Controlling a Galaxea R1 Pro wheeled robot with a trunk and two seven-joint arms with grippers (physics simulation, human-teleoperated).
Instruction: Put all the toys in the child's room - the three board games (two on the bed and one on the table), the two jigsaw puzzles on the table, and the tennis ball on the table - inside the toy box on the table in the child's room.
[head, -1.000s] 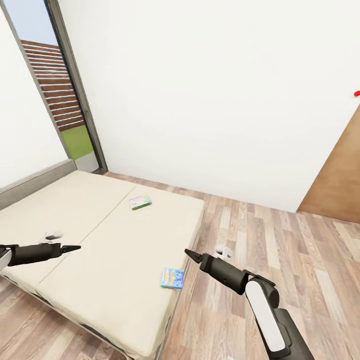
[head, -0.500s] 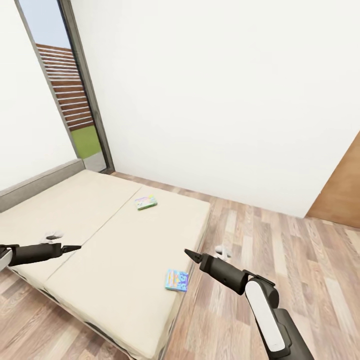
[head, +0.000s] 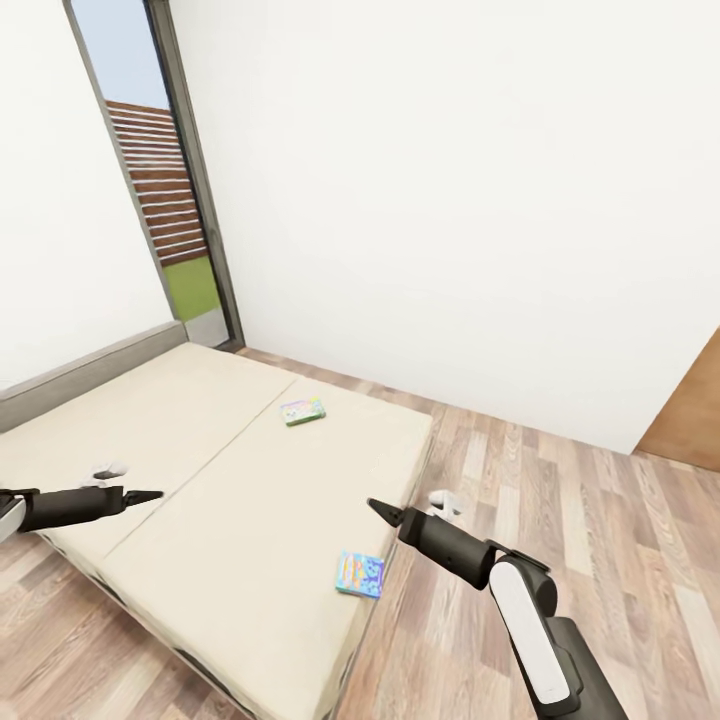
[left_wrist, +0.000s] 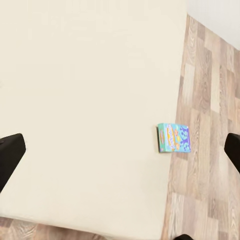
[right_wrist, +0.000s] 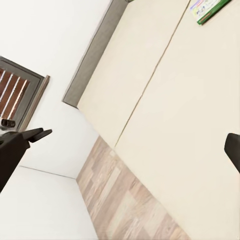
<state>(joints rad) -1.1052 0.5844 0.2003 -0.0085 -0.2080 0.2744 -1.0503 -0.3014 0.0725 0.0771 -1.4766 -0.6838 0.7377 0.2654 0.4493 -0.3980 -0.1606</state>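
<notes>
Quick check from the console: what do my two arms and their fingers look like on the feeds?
Both forearms are dark grey cylinders tapering to thin, pointed black fingers, at the left gripper and the right gripper. The right arm has a glossy white shell over a grey link. No cables or markings show.

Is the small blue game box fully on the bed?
No. The small blue game box overhangs the beige mattress edge, per left wrist view.

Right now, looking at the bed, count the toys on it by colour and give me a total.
Blue board game, at the bed's near edge: 1
Green-edged board game, farther up the mattress: 1
Total: 2 toys on the bed
</notes>
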